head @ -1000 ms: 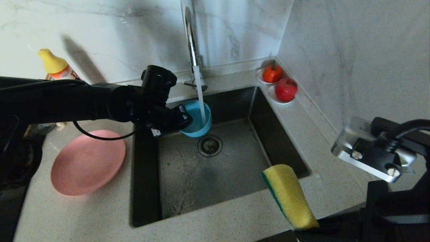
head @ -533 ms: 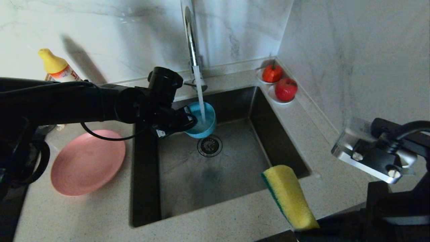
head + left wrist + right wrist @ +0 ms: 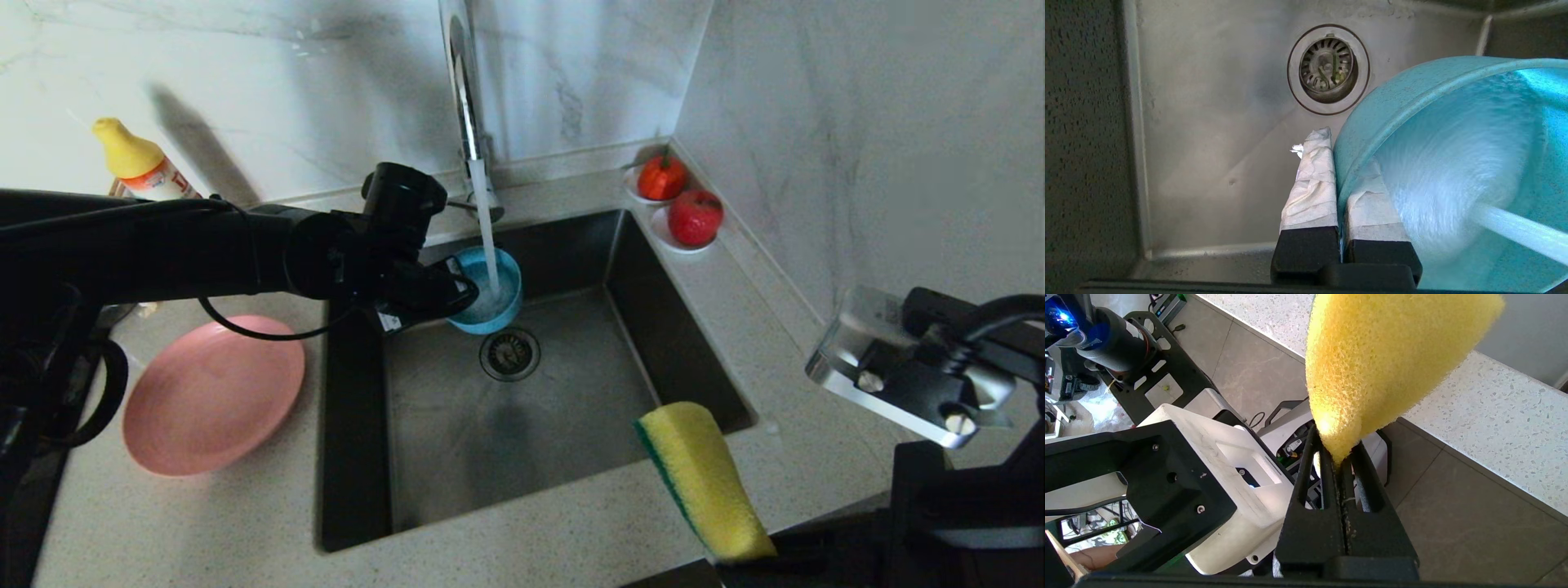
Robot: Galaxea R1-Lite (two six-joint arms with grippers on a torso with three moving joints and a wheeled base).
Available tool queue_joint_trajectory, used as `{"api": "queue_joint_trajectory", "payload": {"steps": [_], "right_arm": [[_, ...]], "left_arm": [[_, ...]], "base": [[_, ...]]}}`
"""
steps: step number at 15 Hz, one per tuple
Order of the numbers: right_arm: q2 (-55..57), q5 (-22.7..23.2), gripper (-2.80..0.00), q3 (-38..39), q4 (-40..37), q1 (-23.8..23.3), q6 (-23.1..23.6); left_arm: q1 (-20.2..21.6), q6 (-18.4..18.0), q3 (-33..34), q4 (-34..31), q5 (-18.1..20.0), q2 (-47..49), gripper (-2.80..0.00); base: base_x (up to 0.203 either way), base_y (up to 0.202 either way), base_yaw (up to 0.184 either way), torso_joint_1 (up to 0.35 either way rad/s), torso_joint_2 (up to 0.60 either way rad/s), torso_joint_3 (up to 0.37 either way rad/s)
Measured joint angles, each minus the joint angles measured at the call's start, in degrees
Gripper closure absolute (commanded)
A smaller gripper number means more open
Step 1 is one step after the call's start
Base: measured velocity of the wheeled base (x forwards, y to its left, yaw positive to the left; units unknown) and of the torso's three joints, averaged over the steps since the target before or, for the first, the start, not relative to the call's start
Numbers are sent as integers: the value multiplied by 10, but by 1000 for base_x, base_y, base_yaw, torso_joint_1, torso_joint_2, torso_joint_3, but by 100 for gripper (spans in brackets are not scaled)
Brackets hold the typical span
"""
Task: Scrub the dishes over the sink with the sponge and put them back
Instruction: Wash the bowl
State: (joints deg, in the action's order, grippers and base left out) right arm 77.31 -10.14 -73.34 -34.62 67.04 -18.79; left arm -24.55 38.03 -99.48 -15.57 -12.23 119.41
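Pinching the teal bowl's rim, left hand clamps tight.

White marble-look walls with faint grey veins meet in a corner behind a pale speckled stone counter. A low ledge runs along the foot of the walls. Light falls from the left, casting soft shadows onto the back wall. Below the counter's front edge, the floor is large grey tiles with thin joints.

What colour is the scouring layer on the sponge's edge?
Dark green, a thin strip along the yellow sponge; it shows best in the head view.
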Motion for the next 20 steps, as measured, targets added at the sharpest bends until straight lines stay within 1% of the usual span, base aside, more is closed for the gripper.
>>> {"api": "queue_joint_trajectory", "payload": {"steps": [3, 5, 7, 9, 12, 14, 16, 18, 19, 20], "right_arm": [[0, 3, 0, 0, 0, 0, -1], [1, 18, 0, 0, 0, 0, -11], [3, 24, 0, 1, 0, 2, -16], [7, 27, 0, 0, 2, 7, -26], [11, 43, 0, -1, 3, 9, -31], [12, 45, 0, 0, 3, 9, -32], [14, 47, 0, 1, 4, 9, -39], [15, 60, 0, 2, 5, 8, -42], [15, 62, 0, 2, 5, 7, -43], [15, 62, 0, 2, 5, 7, -43]], "left_arm": [[-4, -2, 3, -3, -1, -3, 0], [-4, -17, 16, -5, -9, -15, 0], [-4, -55, 46, -1, -28, -45, 0], [-3, -106, 91, 22, -58, -84, 0], [-4, -187, 182, 95, -110, -141, 0], [-7, -231, 251, 157, -129, -177, 0], [-8, -265, 301, 243, -146, -205, 0], [-9, -295, 333, 337, -160, -225, 0], [-9, -306, 347, 372, -161, -235, 0], [-9, -314, 358, 392, -162, -245, 0]], "base": [[0, 0, 0, 0, 0, 0], [0, 0, 0, 0, 0, 0], [0, 0, 0, 0, 0, 0], [0, 0, 0, 0, 0, 0], [0, 0, 0, 0, 0, 0], [0, 0, 0, 0, 0, 0], [0, 0, 0, 0, 0, 0], [0, 0, 0, 0, 0, 0], [0, 0, 0, 0, 0, 0], [0, 0, 0, 0, 0, 0]]}}
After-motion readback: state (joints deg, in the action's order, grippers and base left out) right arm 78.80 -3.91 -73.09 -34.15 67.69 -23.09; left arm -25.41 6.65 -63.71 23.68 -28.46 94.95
